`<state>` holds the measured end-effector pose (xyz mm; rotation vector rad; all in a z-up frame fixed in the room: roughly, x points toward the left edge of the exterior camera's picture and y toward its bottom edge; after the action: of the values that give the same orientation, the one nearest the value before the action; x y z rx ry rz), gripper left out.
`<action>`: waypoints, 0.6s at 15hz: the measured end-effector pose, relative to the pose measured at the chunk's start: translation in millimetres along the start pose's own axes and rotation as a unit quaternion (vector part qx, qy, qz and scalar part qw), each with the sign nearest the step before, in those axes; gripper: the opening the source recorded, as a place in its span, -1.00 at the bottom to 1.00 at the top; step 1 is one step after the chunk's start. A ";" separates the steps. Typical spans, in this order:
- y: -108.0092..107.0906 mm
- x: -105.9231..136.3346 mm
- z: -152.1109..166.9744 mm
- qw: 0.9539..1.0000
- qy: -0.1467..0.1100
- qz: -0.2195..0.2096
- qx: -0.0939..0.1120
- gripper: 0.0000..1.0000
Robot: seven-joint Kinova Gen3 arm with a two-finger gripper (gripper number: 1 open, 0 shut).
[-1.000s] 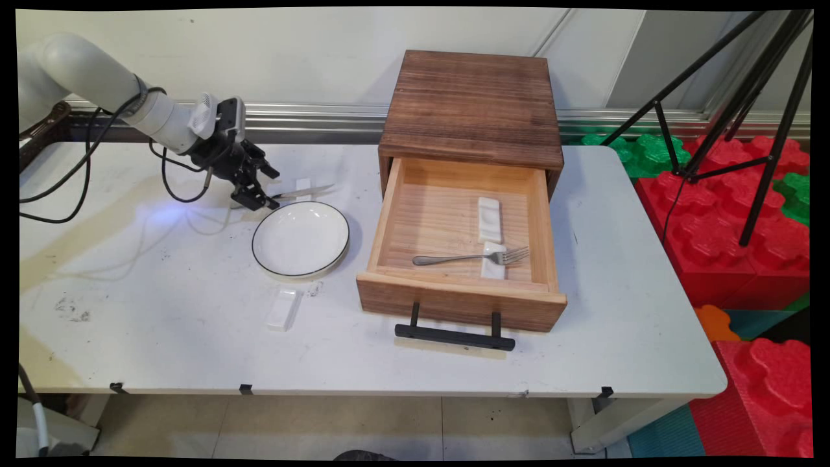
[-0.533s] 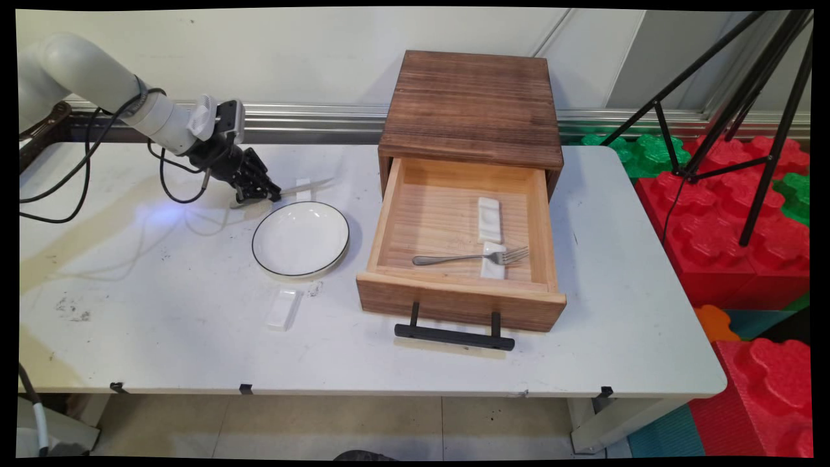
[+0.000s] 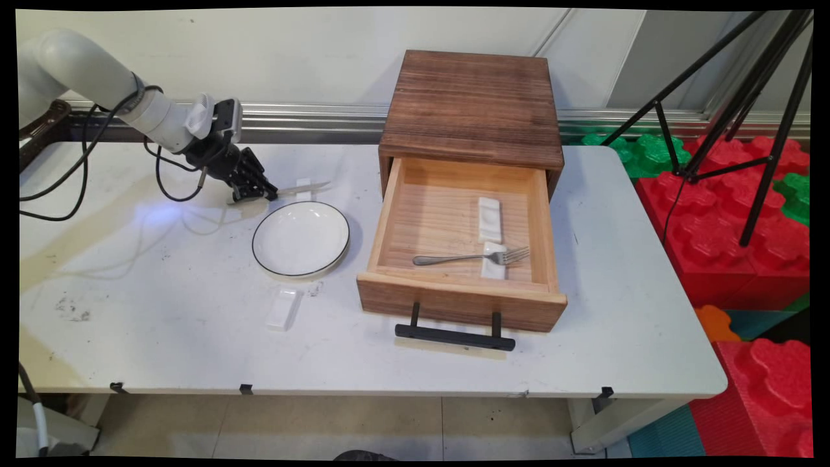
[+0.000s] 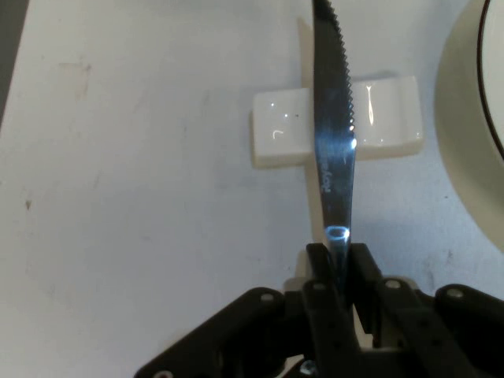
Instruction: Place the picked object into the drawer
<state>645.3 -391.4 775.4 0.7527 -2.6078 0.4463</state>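
Your tool (image 4: 339, 264) is clamped on the knife (image 4: 332, 118) near the desk's (image 3: 162, 311) far-left edge, blade over a white rest (image 4: 339, 118) beside the plate (image 3: 300, 239); the fork (image 3: 470, 257) lies in the open drawer (image 3: 462, 243).

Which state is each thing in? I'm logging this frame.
gripper: shut on the knife's handle.
knife: held, blade across a white rest.
drawer: pulled open.
fork: lying in the drawer, tines on a rest.
plate: upright, empty.
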 end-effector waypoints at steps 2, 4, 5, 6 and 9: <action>-0.2 0.3 -3.8 1.000 0.000 0.001 0.000 -1.00; 0.0 1.3 -9.4 1.000 0.001 0.002 0.001 -1.00; 0.6 1.9 -12.8 1.000 0.002 0.003 0.001 -1.00; 1.7 3.1 -18.7 1.000 0.004 0.003 0.001 -1.00; 4.2 7.8 -32.9 1.000 0.011 0.004 0.002 -1.00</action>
<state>645.9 -378.3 806.8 0.7339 -2.5910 0.4608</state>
